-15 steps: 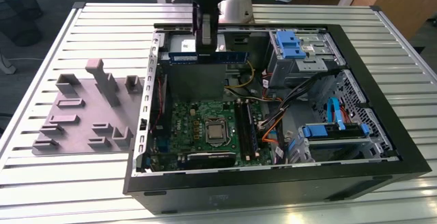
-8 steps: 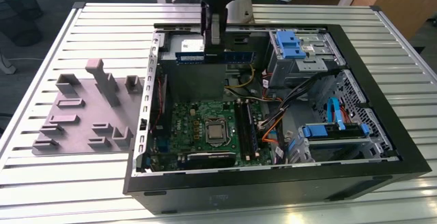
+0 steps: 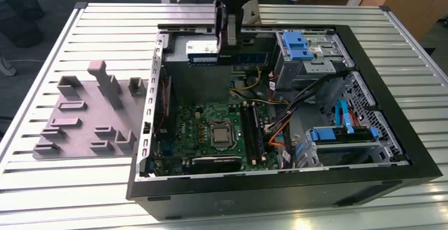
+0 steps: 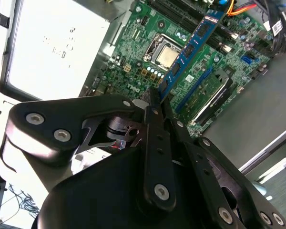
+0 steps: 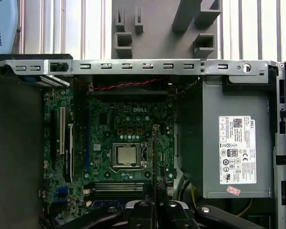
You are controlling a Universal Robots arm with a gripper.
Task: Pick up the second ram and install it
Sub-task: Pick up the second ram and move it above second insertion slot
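Observation:
The second ram [image 4: 188,47], a blue-green stick with black chips, is clamped near its middle between the fingers of my gripper [image 4: 155,98], which is shut on it. It reaches out over the green motherboard [image 4: 133,52], its far end near the long black slots [image 4: 178,12] beside the processor [image 4: 167,55]. In the first wrist view the ram [image 5: 155,152] is edge-on, a thin line rising from the gripper [image 5: 156,191] beside the processor [image 5: 126,155]. In the exterior view the gripper [image 3: 231,35] hangs over the back of the open case, above the motherboard [image 3: 210,130].
The grey power supply [image 5: 229,148] sits beside the board. Drive cages with blue clips [image 3: 301,46] and cable bundles [image 3: 308,98] fill the exterior view's right. A grey fixture block [image 3: 91,114] lies on the slatted table.

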